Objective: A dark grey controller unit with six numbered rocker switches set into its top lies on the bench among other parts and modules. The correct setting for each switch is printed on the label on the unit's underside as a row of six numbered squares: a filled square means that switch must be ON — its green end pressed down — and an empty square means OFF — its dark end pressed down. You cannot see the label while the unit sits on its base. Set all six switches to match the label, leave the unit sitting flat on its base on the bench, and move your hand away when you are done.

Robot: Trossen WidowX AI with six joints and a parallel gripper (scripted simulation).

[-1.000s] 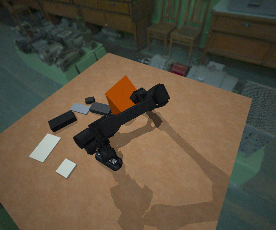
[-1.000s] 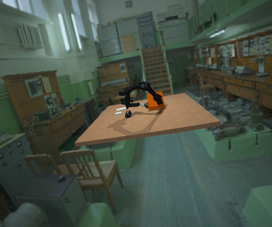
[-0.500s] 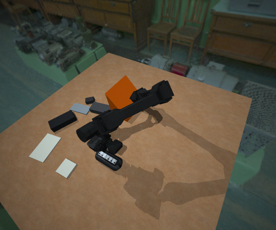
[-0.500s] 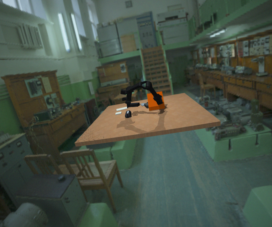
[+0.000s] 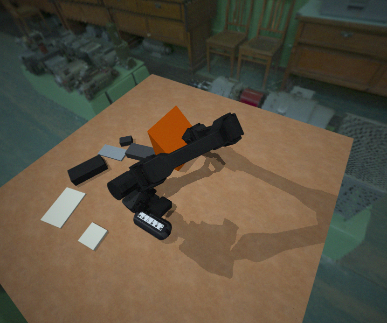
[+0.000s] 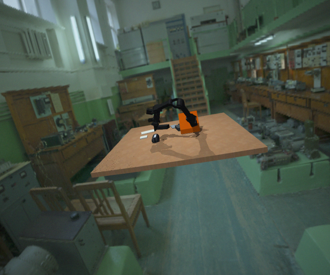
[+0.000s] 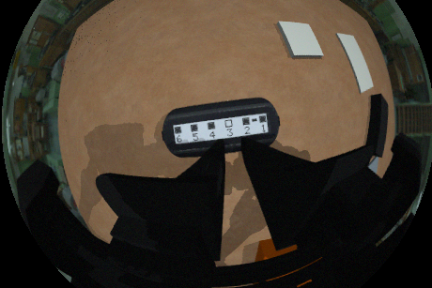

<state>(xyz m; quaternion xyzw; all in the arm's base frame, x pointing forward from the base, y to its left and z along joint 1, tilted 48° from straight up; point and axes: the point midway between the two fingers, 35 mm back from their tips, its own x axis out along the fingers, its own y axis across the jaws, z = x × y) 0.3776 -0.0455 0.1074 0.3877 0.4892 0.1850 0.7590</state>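
Gripper (image 7: 232, 149) nearly closed, fingers poised just behind the controller unit (image 7: 223, 127) with nothing pinched between them; unit lies label-up on the table (image 5: 256, 194) beside the small white card (image 5: 93, 235), label (image 5: 149, 220) exposed for reading, so it remains to be righted.

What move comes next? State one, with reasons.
Probably nudge the nearly shut, empty gripper forward against the near long side of the dark grey rounded controller unit to roll it over: its white label faces up, so the switches are underneath, and the gripper sits at that edge.
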